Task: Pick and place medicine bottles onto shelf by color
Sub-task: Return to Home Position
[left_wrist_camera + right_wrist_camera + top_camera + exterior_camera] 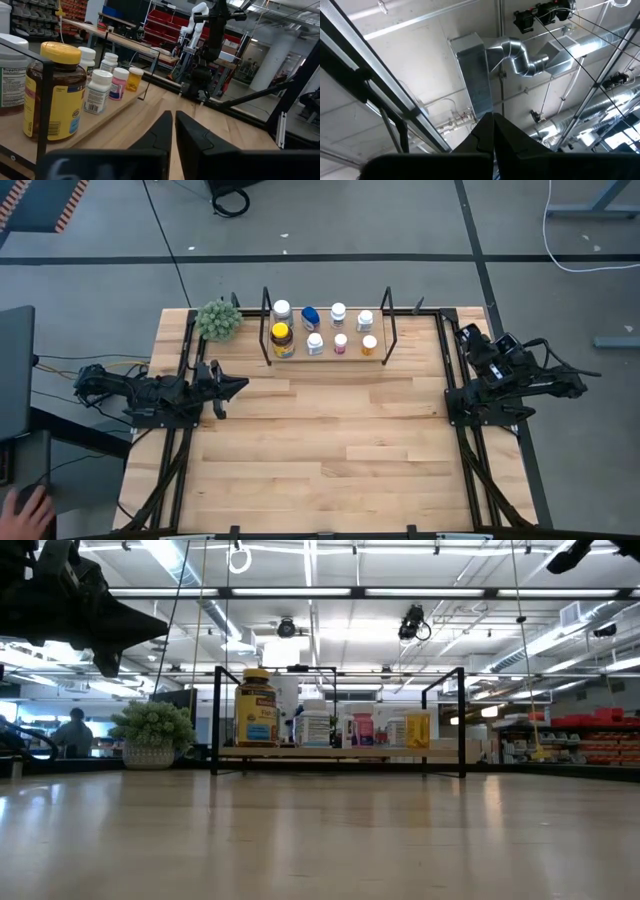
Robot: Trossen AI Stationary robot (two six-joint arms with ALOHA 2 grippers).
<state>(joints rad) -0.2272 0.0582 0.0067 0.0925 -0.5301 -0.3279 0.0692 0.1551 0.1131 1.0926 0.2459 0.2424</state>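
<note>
Several medicine bottles stand upright on the shelf (pixel 383 356), a low light-wood board with black wire uprights near the table's far edge. The amber bottle with a yellow cap (pixel 282 339) (pixel 54 90) stands at the shelf's left end, a white-capped one behind it with a blue one (pixel 310 317) to its right, and small white, pink and orange ones (pixel 338 313) fill the rest. My left gripper (pixel 243 385) (pixel 173 125) is shut and empty, just near of the shelf's left end. My right gripper (pixel 493 122) is shut, folded back at the table's right edge (pixel 468 335) and pointing at the ceiling.
A green fuzzy plant ball (pixel 218 321) in a pot sits at the table's far left corner, beside the shelf. Black frame rails run along the table's left and right edges. A person's hand (pixel 30 510) shows off the table at the near left.
</note>
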